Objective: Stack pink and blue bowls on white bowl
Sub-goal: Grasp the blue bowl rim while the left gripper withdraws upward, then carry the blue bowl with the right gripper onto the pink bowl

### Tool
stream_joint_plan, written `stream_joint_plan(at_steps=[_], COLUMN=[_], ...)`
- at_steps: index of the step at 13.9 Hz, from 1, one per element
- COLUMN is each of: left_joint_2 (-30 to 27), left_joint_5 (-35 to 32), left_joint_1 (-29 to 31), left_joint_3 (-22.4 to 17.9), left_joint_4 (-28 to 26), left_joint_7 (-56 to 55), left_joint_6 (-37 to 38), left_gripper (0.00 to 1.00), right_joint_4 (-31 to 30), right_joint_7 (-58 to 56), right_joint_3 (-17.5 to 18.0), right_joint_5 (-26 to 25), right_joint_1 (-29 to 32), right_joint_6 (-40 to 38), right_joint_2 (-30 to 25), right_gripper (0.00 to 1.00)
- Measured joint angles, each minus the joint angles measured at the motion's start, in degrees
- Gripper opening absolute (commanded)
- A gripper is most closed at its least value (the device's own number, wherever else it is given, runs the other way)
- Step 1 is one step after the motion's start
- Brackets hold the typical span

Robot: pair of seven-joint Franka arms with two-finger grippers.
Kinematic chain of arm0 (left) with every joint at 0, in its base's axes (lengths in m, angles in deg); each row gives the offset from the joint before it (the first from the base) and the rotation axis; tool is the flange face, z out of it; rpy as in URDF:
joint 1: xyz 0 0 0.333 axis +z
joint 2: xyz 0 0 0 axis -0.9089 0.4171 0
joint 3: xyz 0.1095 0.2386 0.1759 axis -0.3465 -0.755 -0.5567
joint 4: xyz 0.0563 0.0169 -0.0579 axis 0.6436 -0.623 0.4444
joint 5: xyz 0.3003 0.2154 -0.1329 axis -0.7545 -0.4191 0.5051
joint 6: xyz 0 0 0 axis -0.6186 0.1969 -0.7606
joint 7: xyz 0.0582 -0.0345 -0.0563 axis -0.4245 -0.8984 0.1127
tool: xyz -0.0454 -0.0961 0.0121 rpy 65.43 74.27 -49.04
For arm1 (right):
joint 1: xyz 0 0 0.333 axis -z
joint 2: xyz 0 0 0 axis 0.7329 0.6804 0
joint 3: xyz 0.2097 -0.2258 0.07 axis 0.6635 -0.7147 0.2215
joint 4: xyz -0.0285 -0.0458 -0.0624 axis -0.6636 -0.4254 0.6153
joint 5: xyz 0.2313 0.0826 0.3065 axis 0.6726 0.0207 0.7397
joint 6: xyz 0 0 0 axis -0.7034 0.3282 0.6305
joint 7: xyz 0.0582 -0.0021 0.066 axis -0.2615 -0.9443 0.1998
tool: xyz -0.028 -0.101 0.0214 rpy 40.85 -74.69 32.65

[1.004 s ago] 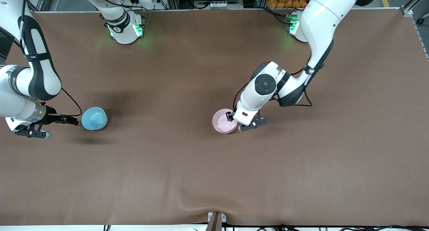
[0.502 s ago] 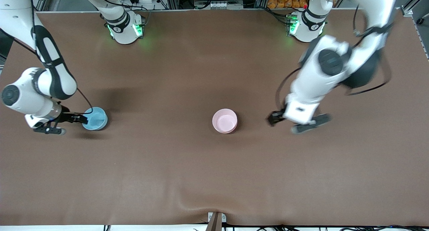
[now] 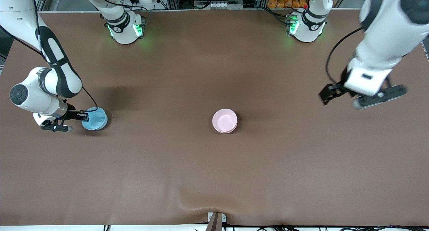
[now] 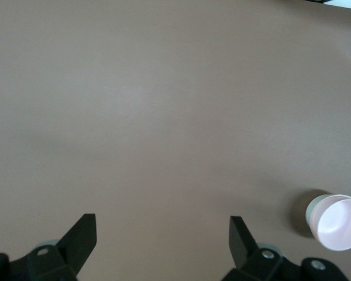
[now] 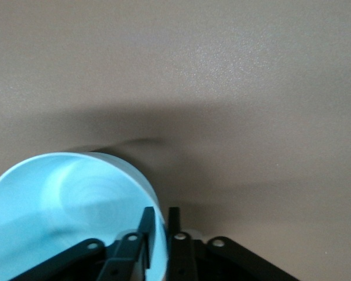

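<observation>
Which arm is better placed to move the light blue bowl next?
Right. The right claw is closed on the rim of the light blue plastic bowl, one finger inside, one outside. The left claw hangs open and empty over bare table, apart from the pale pink plastic bowl.

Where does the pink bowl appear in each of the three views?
Front view: the pink bowl stands mid-table, nearer the camera than both bases.
Left wrist view: it shows at the picture's edge, past the open left gripper.
Right wrist view: not in it.
Shared landmark: the brown table.
</observation>
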Motion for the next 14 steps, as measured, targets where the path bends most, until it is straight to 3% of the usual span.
stream_joint_plan(at_steps=[2,5,7,12,14], left_joint_2=[-0.4,-1.2,-1.9,-5.5,-5.5], left_joint_5=[0.8,4.9,5.9,5.9,5.9], left_joint_1=[1.1,-5.3,-8.1,-8.5,-8.5], left_joint_3=[-1.8,-12.2,-16.2,-16.7,-17.0], left_joint_4=[2.6,3.7,3.7,3.8,3.7], left_joint_7=[6.5,13.6,16.9,20.3,20.9], left_joint_6=[2.2,5.4,7.1,9.3,9.4], left_gripper=[1.0,1.0,1.0,1.0,1.0], right_joint_4=[0.2,2.3,4.8,11.3,13.7], right_joint_7=[0.0,4.7,14.0,36.8,45.4], right_joint_3=[0.4,0.9,1.4,5.7,6.6], right_joint_5=[0.1,0.1,0.2,9.6,10.8], right_joint_1=[-0.3,-2.5,-7.0,-19.9,-24.5], right_joint_6=[-0.3,-4.4,-7.3,-10.2,-10.7], right_joint_2=[-0.9,-1.4,-1.4,-1.6,-1.6], right_gripper=[0.0,0.0,0.0,0.0,0.0])
